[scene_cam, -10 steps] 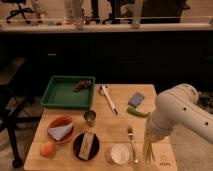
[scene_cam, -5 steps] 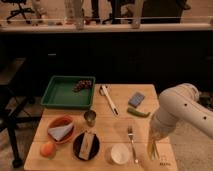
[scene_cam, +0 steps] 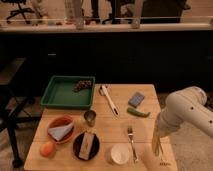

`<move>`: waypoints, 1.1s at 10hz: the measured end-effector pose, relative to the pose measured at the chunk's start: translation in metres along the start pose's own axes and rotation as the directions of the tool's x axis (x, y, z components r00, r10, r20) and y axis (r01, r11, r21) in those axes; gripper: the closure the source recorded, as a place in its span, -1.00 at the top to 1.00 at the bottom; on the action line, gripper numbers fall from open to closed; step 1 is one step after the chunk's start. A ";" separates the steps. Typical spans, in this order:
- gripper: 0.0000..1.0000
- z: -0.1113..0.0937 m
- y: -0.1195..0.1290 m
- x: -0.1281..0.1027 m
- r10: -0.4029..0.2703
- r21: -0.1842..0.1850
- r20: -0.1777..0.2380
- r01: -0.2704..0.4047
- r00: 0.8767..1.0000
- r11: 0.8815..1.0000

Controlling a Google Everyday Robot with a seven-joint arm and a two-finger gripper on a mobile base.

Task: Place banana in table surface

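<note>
My gripper (scene_cam: 155,145) hangs from the white arm (scene_cam: 184,111) over the front right of the light wooden table surface (scene_cam: 120,122), just right of the fork (scene_cam: 132,143). A slim pale yellow upright strip at the gripper looks like the banana (scene_cam: 157,134), standing nearly vertical with its lower end at or just above the wood. I cannot separate the banana from the gripper parts. A small dark mark (scene_cam: 164,163) sits at the table's front right corner.
A green tray (scene_cam: 62,95) with a dark cluster stands at the back left. On the table are a white utensil (scene_cam: 110,100), a blue-grey packet (scene_cam: 136,99), a green pepper (scene_cam: 138,112), a metal cup (scene_cam: 90,117), a red bowl (scene_cam: 61,131), an orange fruit (scene_cam: 47,149), a black plate (scene_cam: 86,145) and a white cup (scene_cam: 120,154).
The arm and gripper have shifted slightly to the right, towards the table's right edge. Nothing else on the table has moved.
</note>
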State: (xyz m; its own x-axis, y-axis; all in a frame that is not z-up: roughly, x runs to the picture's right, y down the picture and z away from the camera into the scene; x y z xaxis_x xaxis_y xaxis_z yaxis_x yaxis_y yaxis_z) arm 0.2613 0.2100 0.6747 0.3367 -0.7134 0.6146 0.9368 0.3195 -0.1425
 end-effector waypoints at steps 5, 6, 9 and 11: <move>-1.00 0.043 0.026 0.017 0.053 -0.040 0.052 -0.051 0.997 0.998; -1.00 0.052 0.029 0.018 0.067 -0.061 0.066 -0.063 0.996 0.996; -1.00 0.068 0.035 0.019 0.128 -0.121 0.068 -0.119 0.989 0.985; -1.00 0.072 0.035 0.020 0.155 -0.139 0.062 -0.145 0.986 0.980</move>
State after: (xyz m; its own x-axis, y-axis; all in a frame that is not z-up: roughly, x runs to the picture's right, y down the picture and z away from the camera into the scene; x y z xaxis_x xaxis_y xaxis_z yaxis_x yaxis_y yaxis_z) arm 0.2944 0.2520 0.7372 0.4711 -0.6157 0.6317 0.8821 0.3299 -0.3362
